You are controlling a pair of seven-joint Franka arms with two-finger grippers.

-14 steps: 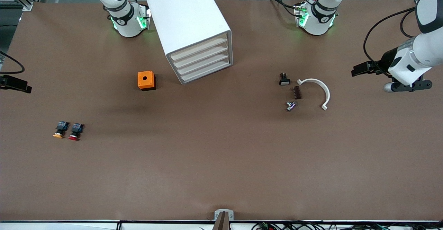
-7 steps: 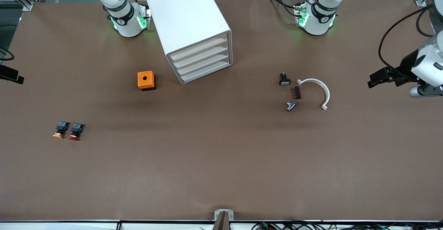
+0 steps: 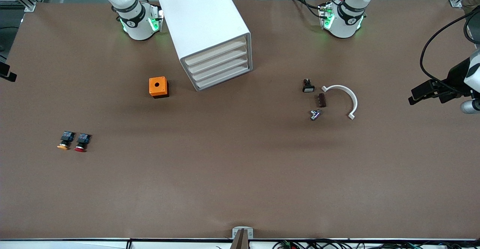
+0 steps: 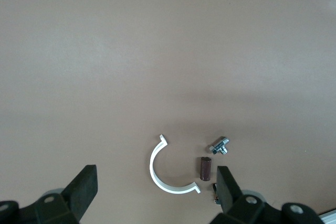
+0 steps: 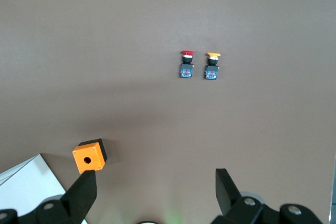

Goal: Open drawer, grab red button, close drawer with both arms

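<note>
The red-capped button [image 3: 80, 142] lies on the table toward the right arm's end, beside its orange-yellow twin [image 3: 64, 141]. It also shows in the right wrist view [image 5: 187, 64]. The white cabinet [image 3: 210, 27] stands between the arm bases with all its drawers shut. My left gripper [image 3: 427, 91] hangs high over the left arm's end of the table, open and empty [image 4: 156, 174]. My right gripper [image 3: 6, 73] barely shows at the table's edge at the right arm's end, also open and empty [image 5: 155, 178]. Both are well away from the cabinet and the button.
An orange box with a hole [image 3: 158, 86] sits beside the cabinet. A white arc [image 3: 347, 95], a brown piece [image 3: 321, 100], a metal bolt [image 3: 315, 114] and a small black switch [image 3: 308, 86] lie toward the left arm's end.
Both grippers have drawn outward, each toward its own end of the table. Nothing on the table has moved.
</note>
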